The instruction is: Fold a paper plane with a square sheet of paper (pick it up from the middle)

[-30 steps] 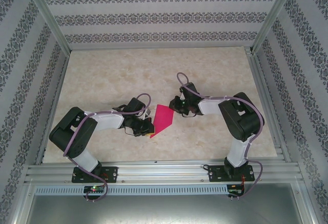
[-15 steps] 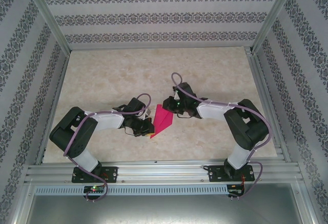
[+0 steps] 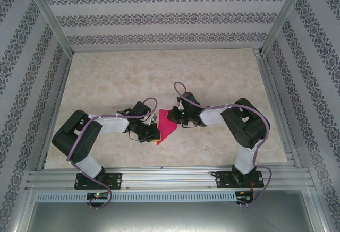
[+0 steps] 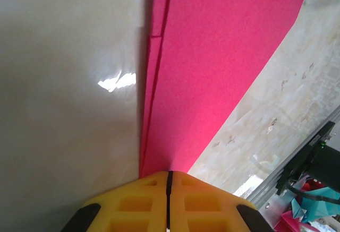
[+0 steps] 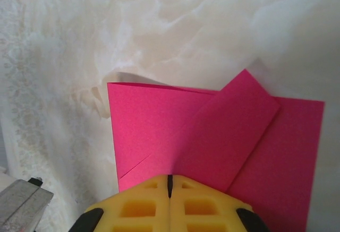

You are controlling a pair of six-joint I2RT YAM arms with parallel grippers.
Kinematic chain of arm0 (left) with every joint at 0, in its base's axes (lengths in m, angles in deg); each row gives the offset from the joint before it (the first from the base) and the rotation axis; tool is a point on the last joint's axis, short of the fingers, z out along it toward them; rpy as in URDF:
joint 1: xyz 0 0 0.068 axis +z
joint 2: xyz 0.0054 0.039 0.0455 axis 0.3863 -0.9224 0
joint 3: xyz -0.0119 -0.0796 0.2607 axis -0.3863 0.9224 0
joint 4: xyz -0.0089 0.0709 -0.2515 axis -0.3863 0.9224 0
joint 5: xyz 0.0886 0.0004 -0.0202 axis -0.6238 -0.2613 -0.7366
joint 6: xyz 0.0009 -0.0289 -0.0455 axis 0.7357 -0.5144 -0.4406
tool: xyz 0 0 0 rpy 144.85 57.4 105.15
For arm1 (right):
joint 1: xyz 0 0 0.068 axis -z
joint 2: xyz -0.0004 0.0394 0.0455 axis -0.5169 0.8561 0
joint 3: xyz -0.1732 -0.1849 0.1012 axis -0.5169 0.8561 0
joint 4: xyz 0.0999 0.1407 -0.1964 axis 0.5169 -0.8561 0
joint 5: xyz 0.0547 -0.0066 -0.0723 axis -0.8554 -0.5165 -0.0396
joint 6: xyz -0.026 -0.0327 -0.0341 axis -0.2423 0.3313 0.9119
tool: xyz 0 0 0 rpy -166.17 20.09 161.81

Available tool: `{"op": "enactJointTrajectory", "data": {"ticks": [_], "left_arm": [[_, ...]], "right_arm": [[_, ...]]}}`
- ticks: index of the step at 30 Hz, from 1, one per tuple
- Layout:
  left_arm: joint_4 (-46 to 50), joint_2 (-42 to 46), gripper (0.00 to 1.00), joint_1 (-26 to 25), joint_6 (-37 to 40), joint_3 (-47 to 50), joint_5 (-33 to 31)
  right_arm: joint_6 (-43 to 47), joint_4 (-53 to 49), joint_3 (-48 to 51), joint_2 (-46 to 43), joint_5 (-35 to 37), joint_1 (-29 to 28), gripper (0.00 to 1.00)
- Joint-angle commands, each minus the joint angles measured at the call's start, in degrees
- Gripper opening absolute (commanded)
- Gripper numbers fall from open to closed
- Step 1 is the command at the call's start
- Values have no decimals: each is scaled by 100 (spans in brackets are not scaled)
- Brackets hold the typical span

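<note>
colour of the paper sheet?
Plain magenta-pink; the square sheet of paper shows best in the right wrist view.

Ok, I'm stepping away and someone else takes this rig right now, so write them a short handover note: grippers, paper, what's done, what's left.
Left gripper: starting to open, at one narrow end of the pink sheet.
Right gripper: shut, tips at the sheet's folded flap; whether it is pinching or only pressing, I cannot tell.
Sheet: on the table, between the two grippers.
Done: some folds are in, and layers overlap.
Left: it is not a plane yet, so the remaining folds are still to make.
</note>
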Motion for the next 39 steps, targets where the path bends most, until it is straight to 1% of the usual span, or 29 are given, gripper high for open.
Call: {"op": "enactJointTrajectory", "data": {"ticks": [1, 6, 8, 10, 13, 17, 22, 25, 28, 30, 33, 37, 39], "left_arm": [[1485, 101, 9, -100, 295, 384, -33], [1694, 473, 11, -100, 375, 625, 211], [1886, 646, 11, -100, 452, 581, 220], [2108, 844, 11, -100, 490, 459, 58], [2133, 1288, 11, -100, 291, 295, -212], [2034, 1827, 12, -83, 0, 140, -771], [2183, 1796, 12, 53, -5, -139, -1260], [2222, 1730, 12, 139, -35, -276, -1511], [2177, 1719, 13, 228, -76, -398, -1673], [2130, 1703, 15, 295, -81, -491, -1781], [2062, 1570, 21, 395, 2, -712, -1825], [2112, 1082, 30, 436, 229, -1222, -1765], [2141, 813, 34, 436, 313, -1479, -1740]], "right_arm": [[32, -366, 244, 387, 313, 145, 6], [204, -588, 138, 360, 308, 167, 7], [290, -647, 80, 365, 257, 172, 7], [405, -712, 5, 376, 201, 167, 7], [735, -1049, -196, 372, 178, 160, 7], [1616, -1685, -612, 317, 5, 82, 8], [2987, -3001, -1540, 542, -76, -162, 9], [3311, -3426, -1925, 521, 65, -271, 10], [3288, -3545, -2084, 299, 83, -263, 12], [3160, -3496, -2066, 5, 77, -245, 15], [2849, -3251, -1803, -633, 228, -229, 24], [2093, -2877, -1090, -1517, 708, -79, 35], [1449, -2654, -629, -1846, 918, 68, 35]]}}
